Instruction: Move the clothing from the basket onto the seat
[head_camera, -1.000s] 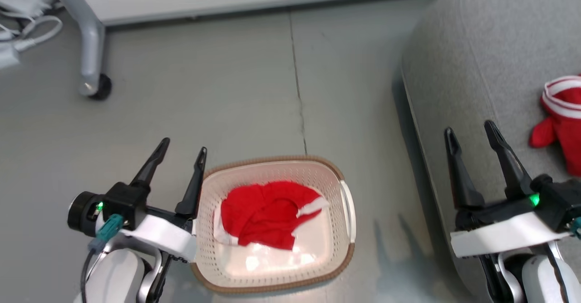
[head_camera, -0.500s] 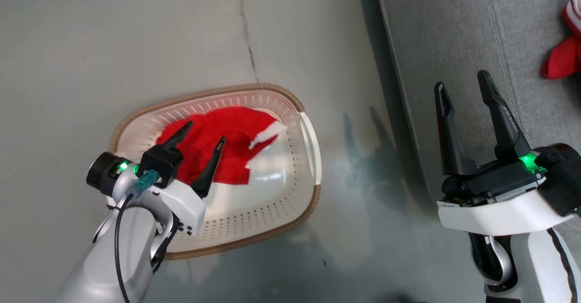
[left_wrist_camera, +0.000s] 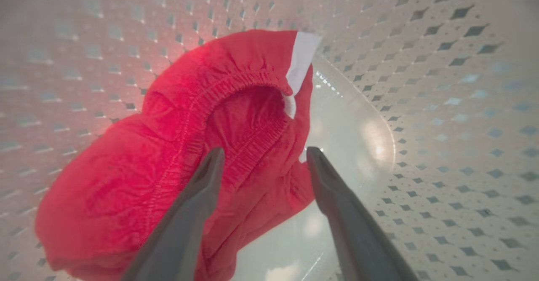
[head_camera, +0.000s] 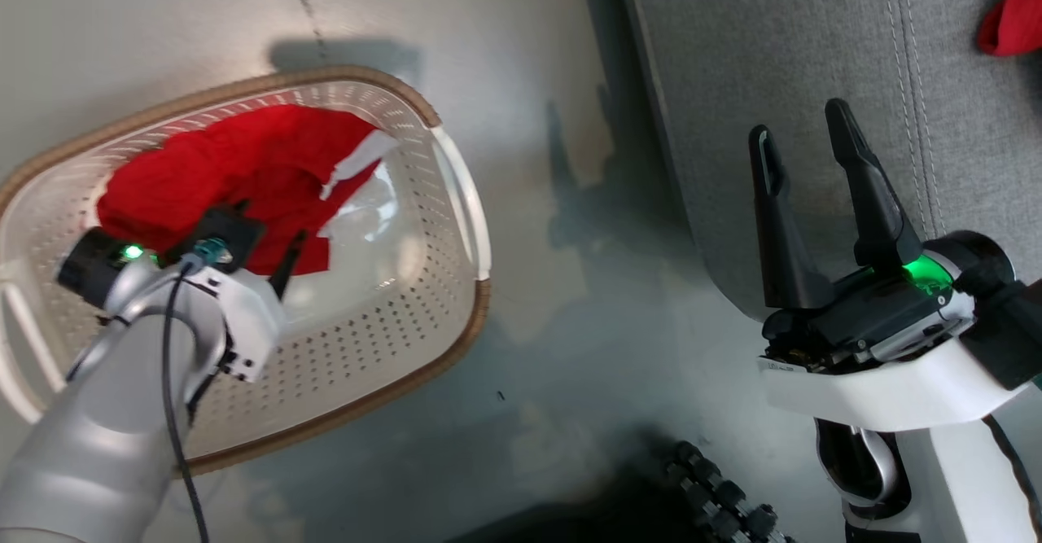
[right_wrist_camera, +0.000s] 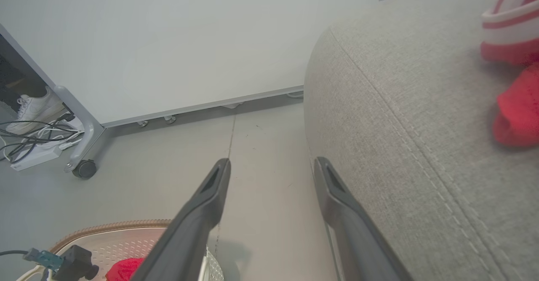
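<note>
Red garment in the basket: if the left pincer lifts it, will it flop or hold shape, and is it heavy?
Probably floppy: the crumpled red fabric garment lies in soft folds with a gathered elastic band, so it would likely drape below the open left pincer. Likely light, since the cloth looks thin. A hanging fold might brush the cream perforated plastic basket.

No writing can be read anywhere. A tiny line of dark print sits on the white casing behind the right gripper point(head_camera: 799, 120), at its lower left edge in the head view, but it is too small to make out. The white tab on the red clothing point(left_wrist_camera: 126, 167) looks blank in the left wrist view.
</note>
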Controlling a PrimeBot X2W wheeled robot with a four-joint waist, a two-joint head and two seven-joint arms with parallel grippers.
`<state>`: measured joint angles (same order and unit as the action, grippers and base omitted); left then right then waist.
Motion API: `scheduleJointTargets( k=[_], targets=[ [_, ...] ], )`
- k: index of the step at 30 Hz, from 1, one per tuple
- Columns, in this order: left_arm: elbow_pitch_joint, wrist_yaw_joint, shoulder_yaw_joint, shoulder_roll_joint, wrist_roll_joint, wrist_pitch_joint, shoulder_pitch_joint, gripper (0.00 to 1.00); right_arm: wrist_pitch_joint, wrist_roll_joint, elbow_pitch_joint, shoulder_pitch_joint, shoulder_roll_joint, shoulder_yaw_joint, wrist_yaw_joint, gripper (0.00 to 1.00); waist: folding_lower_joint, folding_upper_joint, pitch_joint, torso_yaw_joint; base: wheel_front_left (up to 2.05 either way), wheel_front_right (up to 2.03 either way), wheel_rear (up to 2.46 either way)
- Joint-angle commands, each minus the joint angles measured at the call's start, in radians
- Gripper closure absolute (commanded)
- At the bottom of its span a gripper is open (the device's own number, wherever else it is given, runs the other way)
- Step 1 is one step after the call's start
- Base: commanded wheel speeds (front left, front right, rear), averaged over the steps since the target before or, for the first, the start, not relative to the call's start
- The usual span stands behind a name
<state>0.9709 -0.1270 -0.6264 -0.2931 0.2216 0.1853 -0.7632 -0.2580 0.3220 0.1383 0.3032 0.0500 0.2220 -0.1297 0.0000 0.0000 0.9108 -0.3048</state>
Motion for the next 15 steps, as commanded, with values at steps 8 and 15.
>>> scheduleJointTargets(
  k=[8,15],
  targets=[
    [0.140,-0.004,-0.106,-0.095,-0.023,-0.041,-0.088,0.00,-0.009,0.053,0.066,-0.006,0.001,0.028,-0.002,0.00,0.0000,0.0000,0.107,-0.104,0.00,0.00,0.00],
    [0.230,-0.002,-0.166,-0.126,-0.019,-0.084,-0.129,0.00,-0.009,0.041,0.077,-0.025,0.002,0.025,-0.002,0.00,0.0000,0.0000,0.116,-0.107,0.00,0.00,0.00]
  ],
)
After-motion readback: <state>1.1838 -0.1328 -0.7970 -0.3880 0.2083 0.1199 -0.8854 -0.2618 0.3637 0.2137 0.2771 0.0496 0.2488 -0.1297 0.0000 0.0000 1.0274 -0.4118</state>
